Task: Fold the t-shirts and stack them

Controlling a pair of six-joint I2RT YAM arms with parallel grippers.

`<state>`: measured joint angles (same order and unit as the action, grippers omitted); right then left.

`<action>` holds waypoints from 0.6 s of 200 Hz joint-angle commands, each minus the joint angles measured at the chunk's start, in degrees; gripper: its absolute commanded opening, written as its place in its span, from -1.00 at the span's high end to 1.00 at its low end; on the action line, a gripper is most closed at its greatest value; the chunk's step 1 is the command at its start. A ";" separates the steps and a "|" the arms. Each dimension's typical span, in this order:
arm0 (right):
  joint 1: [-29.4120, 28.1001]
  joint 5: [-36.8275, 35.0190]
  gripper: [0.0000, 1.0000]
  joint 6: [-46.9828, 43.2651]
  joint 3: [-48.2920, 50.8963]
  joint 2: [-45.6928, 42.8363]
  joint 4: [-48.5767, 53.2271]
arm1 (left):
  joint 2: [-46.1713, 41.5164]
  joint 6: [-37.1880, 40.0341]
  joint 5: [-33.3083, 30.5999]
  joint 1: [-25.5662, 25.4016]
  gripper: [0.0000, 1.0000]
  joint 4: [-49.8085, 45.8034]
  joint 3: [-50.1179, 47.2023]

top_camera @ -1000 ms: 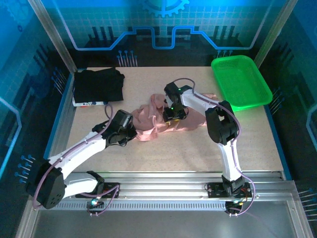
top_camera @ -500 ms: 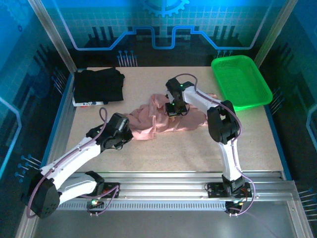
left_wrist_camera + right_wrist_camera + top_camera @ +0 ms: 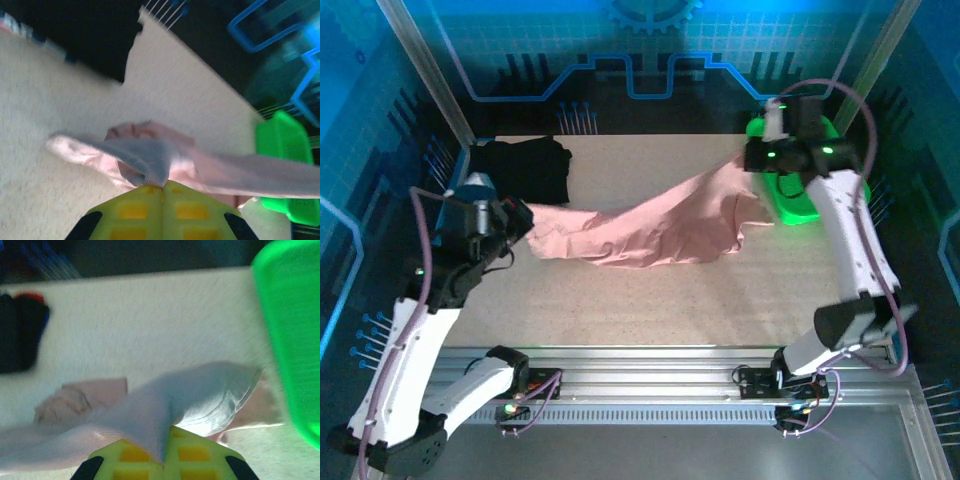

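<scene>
The dusty-pink t-shirt [image 3: 650,228] hangs stretched across the table between both arms, sagging onto the tabletop in the middle. My left gripper [image 3: 517,222] is shut on its left end, at the table's left side; in the left wrist view the pink cloth [image 3: 150,157] is pinched where the yellow-green fingertips [image 3: 162,186] meet. My right gripper [image 3: 748,157] is shut on the shirt's right end, raised beside the basket; pink cloth [image 3: 165,415] drapes out of its closed jaws [image 3: 165,460]. The black folded t-shirt [image 3: 520,170] lies at the back left.
A green mesh basket [image 3: 817,150] stands at the back right, just behind my right gripper. A white object [image 3: 490,208] pokes out under the black t-shirt. Aluminium frame rails border the table [image 3: 650,300] along the front.
Both arms have swung apart and lifted: the left to the far left, the right toward the basket. The crumpled pink t-shirt is now pulled out long between them. The right gripper closed on it.
</scene>
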<state>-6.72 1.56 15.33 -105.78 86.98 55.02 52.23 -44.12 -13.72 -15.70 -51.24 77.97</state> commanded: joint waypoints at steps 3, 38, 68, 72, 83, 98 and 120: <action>2.85 4.78 1.00 -0.76 -2.75 -4.86 3.06 | 4.35 8.74 -1.10 0.50 1.00 -3.16 10.54; 5.10 8.45 1.00 1.65 -9.19 -9.35 4.38 | 10.42 15.30 -1.05 0.50 1.00 -2.77 28.57; 6.88 10.65 1.00 5.70 -19.02 -11.18 6.15 | 12.73 18.47 -0.67 0.50 1.00 -0.78 39.33; 6.98 10.73 1.00 6.23 -20.48 -11.26 6.42 | 12.88 18.76 -0.37 0.50 1.00 -0.31 40.48; 7.68 11.36 1.00 7.63 -24.40 -11.39 6.83 | 13.63 19.53 0.56 0.50 1.00 0.64 43.78; 9.09 13.01 1.00 9.73 -30.04 -11.31 7.18 | 14.85 21.00 1.43 0.50 1.00 1.68 48.12; 10.79 14.96 1.00 11.35 -38.11 -10.06 8.38 | 17.37 23.84 2.50 0.50 1.00 2.68 55.73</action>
<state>1.96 12.75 23.00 -136.51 77.25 61.98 67.57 -25.54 -12.91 -15.53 -52.36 126.76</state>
